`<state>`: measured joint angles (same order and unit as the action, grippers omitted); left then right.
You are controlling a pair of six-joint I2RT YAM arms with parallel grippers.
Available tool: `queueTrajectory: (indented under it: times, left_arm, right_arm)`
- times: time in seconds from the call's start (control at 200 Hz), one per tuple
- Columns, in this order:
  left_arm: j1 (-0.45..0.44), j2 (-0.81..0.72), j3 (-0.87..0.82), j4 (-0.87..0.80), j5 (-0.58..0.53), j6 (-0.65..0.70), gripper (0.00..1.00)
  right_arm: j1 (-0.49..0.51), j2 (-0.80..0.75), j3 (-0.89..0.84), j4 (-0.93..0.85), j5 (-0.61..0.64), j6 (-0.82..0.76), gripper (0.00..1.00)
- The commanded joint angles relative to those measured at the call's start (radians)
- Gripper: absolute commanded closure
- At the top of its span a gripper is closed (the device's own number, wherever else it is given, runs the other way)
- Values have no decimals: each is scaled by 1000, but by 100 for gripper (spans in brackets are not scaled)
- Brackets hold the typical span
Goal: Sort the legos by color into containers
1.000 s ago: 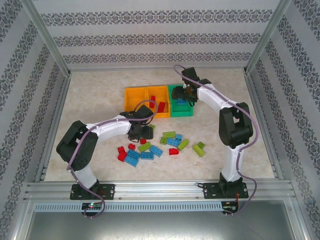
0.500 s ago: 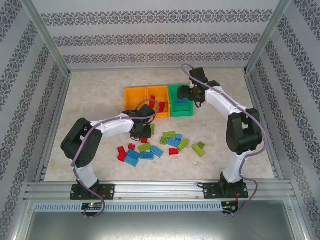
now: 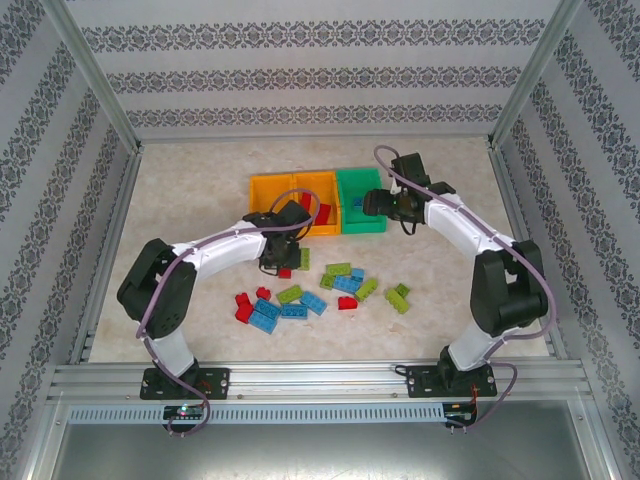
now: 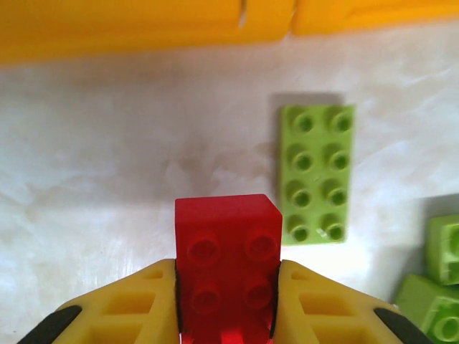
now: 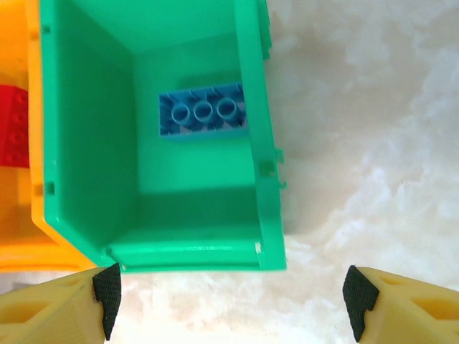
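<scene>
My left gripper (image 3: 283, 262) (image 4: 227, 301) is shut on a red lego (image 4: 228, 244) just in front of the orange bins (image 4: 143, 29), low over the table. A lime green flat lego (image 4: 315, 172) lies to its right. Three containers stand in a row: the left orange one (image 3: 256, 192), the middle orange one (image 3: 312, 181) with red legos (image 3: 322, 212) inside, and the green one (image 3: 352, 185). My right gripper (image 3: 372, 203) (image 5: 232, 294) hangs open and empty at the near right edge of the green container (image 5: 265, 179), which holds a blue lego (image 5: 202, 113).
Loose legos lie scattered in front of the bins: red (image 3: 243, 305), blue (image 3: 265, 315), lime green (image 3: 290, 294), more blue (image 3: 347, 283) and lime green (image 3: 398, 298). Metal frame rails and patterned walls enclose the marbled table (image 3: 180, 200).
The left gripper's jaws have closed on the red lego. The right gripper has drawn back to the right from over the green container, staying open.
</scene>
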<state>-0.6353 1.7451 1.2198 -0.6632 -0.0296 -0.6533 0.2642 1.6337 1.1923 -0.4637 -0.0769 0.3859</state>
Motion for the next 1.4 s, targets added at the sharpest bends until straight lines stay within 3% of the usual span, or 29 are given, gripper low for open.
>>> queueTrajectory:
  times: [0.0, 0.16, 0.31, 0.42, 0.614, 0.924, 1.234, 1.399]
  left_arm:
    - [-12, -29, 81, -61, -39, 54, 74]
    - [13, 38, 249, -64, -45, 131, 72]
    - [66, 168, 456, -66, -4, 202, 71]
    - [102, 287, 608, -88, 34, 235, 71]
    - [140, 421, 755, -89, 87, 253, 70]
    - [154, 498, 840, -93, 130, 272, 61]
    - [153, 448, 791, -80, 170, 271, 45]
    - [153, 377, 703, -50, 164, 268, 43]
  right_arm:
    - [3, -52, -49, 23, -8, 3, 17]
    - [16, -107, -123, 31, -27, 9, 17]
    - [55, -160, -198, 22, -59, -21, 17]
    - [85, -186, -235, -41, -57, 41, 19]
    - [242, -271, -306, -87, -19, 142, 18]
    - [479, -338, -405, -134, 11, 331, 20]
    - [581, -240, -383, -96, 9, 388, 20]
    - [601, -174, -362, -90, 31, 408, 20]
